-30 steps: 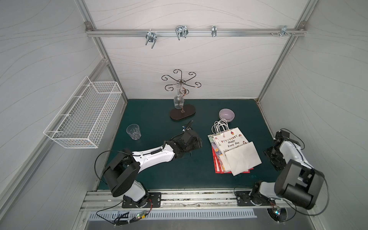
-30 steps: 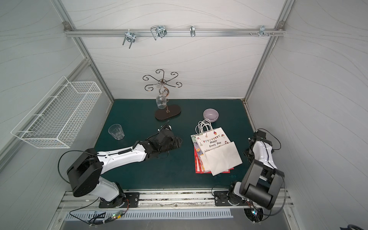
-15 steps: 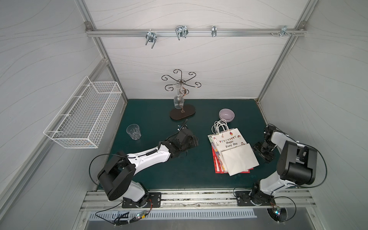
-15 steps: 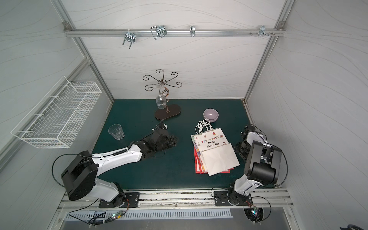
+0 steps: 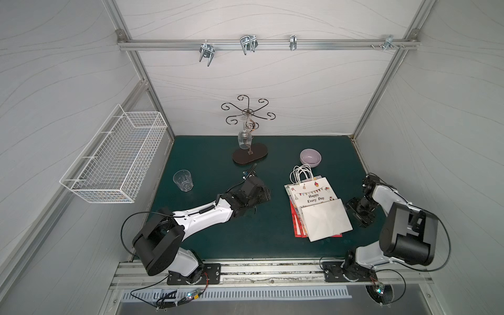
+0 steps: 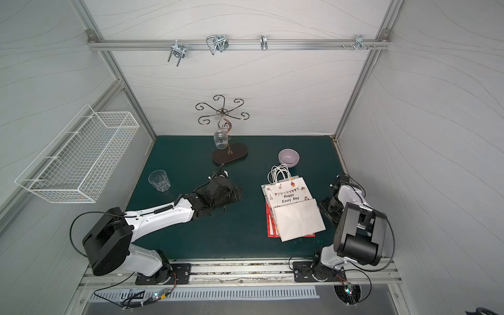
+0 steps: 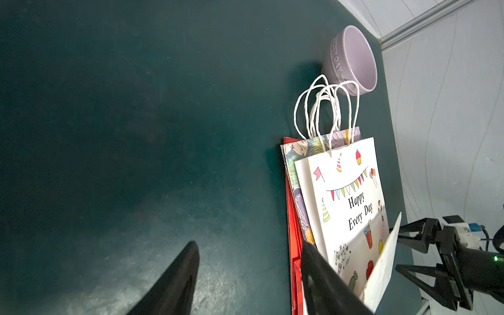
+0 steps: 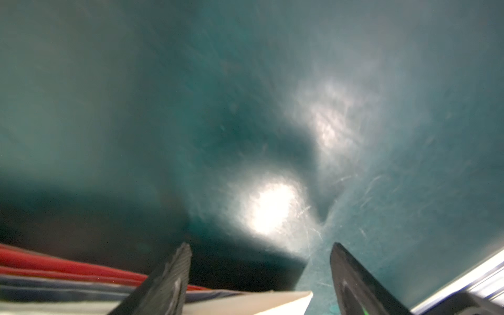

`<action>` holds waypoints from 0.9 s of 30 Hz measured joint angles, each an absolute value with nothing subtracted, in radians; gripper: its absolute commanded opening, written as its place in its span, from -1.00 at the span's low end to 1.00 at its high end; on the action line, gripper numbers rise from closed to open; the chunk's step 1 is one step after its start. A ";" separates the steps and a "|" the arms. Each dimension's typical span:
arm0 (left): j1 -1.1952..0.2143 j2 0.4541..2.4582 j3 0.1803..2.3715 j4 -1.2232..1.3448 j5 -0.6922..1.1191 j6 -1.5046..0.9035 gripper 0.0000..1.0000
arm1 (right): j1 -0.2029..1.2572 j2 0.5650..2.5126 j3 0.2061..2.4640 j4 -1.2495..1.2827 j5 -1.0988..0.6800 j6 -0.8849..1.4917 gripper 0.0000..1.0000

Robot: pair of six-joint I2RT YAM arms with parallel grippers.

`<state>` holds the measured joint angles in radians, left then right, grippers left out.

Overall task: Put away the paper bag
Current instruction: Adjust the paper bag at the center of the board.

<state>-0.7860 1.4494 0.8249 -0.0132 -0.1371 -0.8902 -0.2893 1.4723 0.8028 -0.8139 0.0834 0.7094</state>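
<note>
Insp. note: paper bag (image 5: 313,195) lay flat atop stack (image 5: 297,229) on the surface (image 5: 212,163), right side. Long axis ran front-to-back, with handles (image 5: 301,173) pointing at bowl (image 5: 310,157). Your right tool (image 5: 354,214) sat low beside its edge, jaws wide, empty, prob. to get under it. Left tool (image 5: 262,192) was part-open, empty, apart from bag.

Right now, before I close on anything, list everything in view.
paper bags: stack of at least three, white on top, patterned and red beneath, right of centre
bowl: one, lilac, behind the bags
tumbler: one, clear, left of centre
stand: one, black, back centre
wine glass: one, clear, hanging from stand
wire basket: one, white, left wall
hooks: four, silver, high at the back
mat: one, dark green, underneath everything
left gripper: one, black, open, centre
right gripper: one, black, open, beside bags' right edge
</note>
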 measured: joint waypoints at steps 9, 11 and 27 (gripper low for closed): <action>-0.782 1.399 0.809 -0.051 -0.190 -0.884 0.24 | -0.289 1.433 0.762 -0.821 0.060 0.711 0.72; -0.771 1.375 0.807 -0.084 -0.224 -0.867 0.26 | -0.290 1.412 0.770 -0.822 0.088 0.710 0.82; -0.258 0.995 0.533 -0.104 -0.525 -0.404 0.88 | -0.099 1.048 0.440 0.009 0.043 0.285 0.98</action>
<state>-0.2584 0.9947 0.5327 -0.1040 -0.5251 -0.4038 -0.0986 1.0485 0.4404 0.0093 0.0425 0.2848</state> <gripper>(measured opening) 0.929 0.989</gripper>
